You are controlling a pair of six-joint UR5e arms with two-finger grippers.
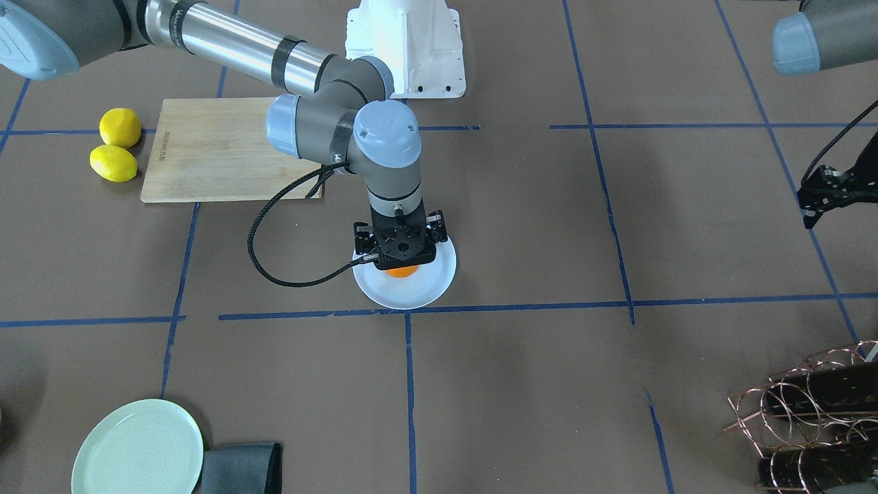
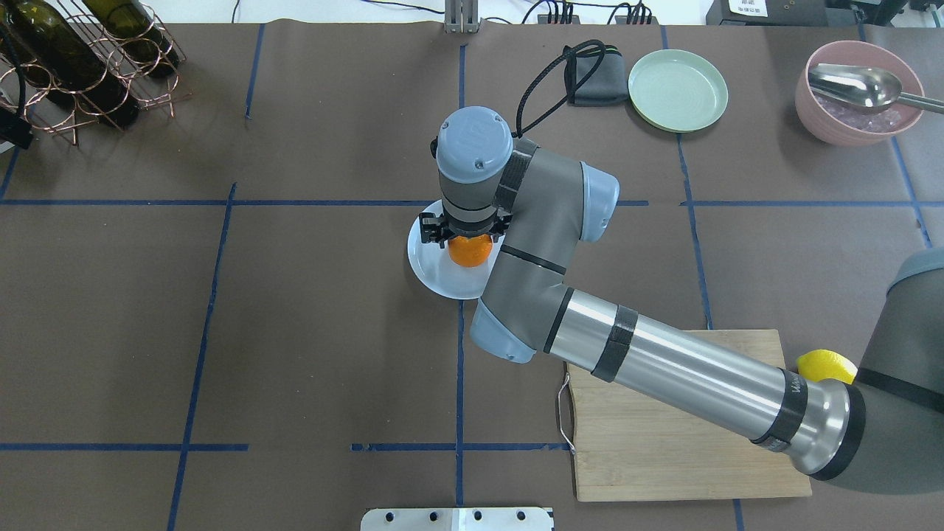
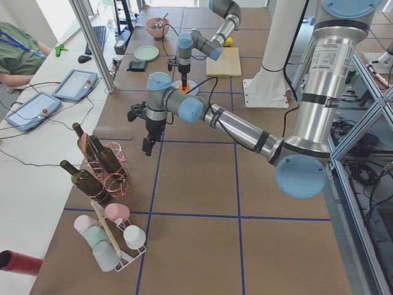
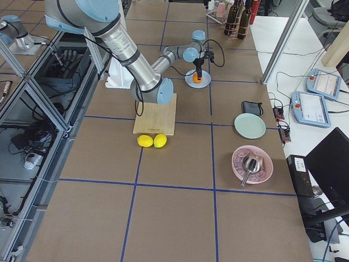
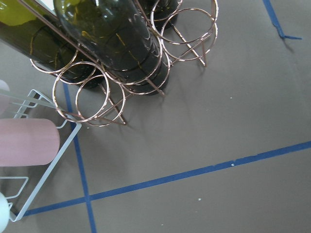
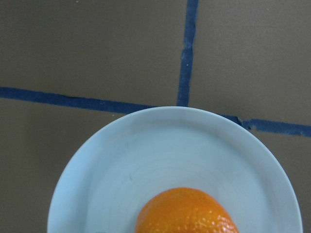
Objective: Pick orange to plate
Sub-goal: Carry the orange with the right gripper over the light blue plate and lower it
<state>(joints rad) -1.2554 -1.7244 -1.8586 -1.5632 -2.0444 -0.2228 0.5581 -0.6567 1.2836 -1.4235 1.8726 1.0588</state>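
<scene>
The orange (image 2: 470, 251) lies low over the middle of the white plate (image 2: 435, 276), touching it or nearly so. My right gripper (image 1: 401, 264) points straight down onto it and is opening at the orange, though the wrist body hides its fingertips. In the right wrist view the orange (image 6: 187, 213) fills the bottom centre, with the plate's rim (image 6: 121, 126) around it. My left gripper (image 1: 811, 218) hangs far off at the table's other end, next to the wine rack. Its fingers are wide apart.
Two lemons (image 1: 115, 145) lie beside a wooden cutting board (image 1: 206, 154). A pale green plate (image 2: 678, 90) and a dark cloth (image 2: 594, 76) sit at the far side, with a pink bowl holding a spoon (image 2: 859, 92). A copper wine rack with bottles (image 2: 81, 63) stands at far left.
</scene>
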